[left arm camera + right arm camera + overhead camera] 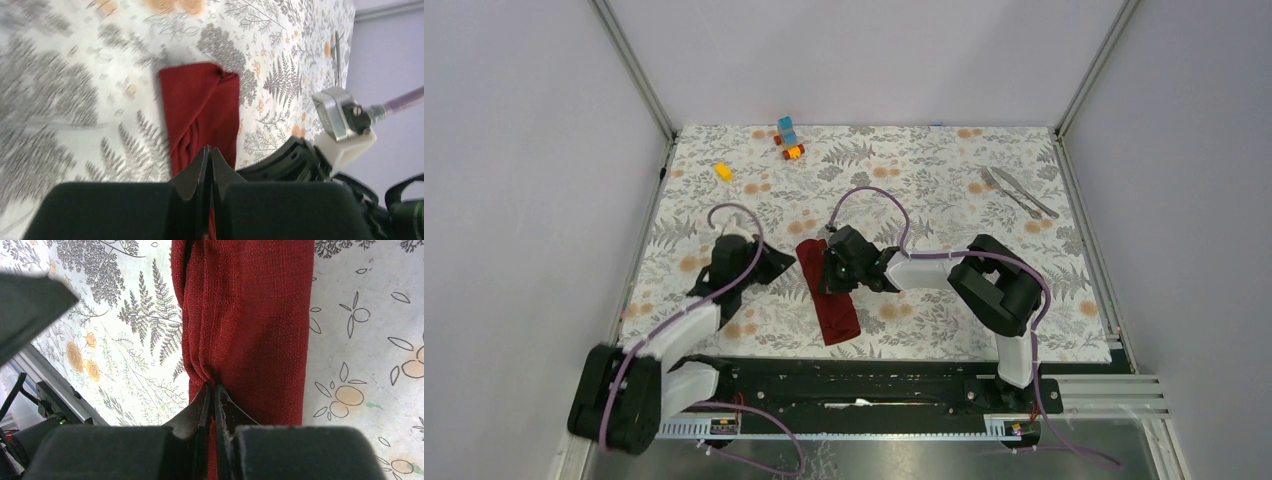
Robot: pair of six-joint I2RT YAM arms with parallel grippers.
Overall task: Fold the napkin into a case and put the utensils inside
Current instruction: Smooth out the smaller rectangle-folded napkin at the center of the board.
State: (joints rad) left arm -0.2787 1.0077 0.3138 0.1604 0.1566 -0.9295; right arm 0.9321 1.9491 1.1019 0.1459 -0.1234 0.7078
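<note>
The dark red napkin (834,305) lies folded into a narrow strip near the table's front middle. It also shows in the left wrist view (200,105) and the right wrist view (250,315). My right gripper (829,272) sits over the strip's far half, and its jaws (214,387) are shut on a puckered fold of the cloth. My left gripper (776,262) is just left of the napkin, with its jaws (210,150) shut and apparently holding nothing. The silver fork (1007,190) and knife (1028,193) lie side by side at the far right.
A blue, red and orange toy block cluster (789,138) and a yellow block (723,171) lie at the far left. The right arm's body (300,160) sits close beside the left fingers. Walls enclose three sides of the floral tablecloth (924,170).
</note>
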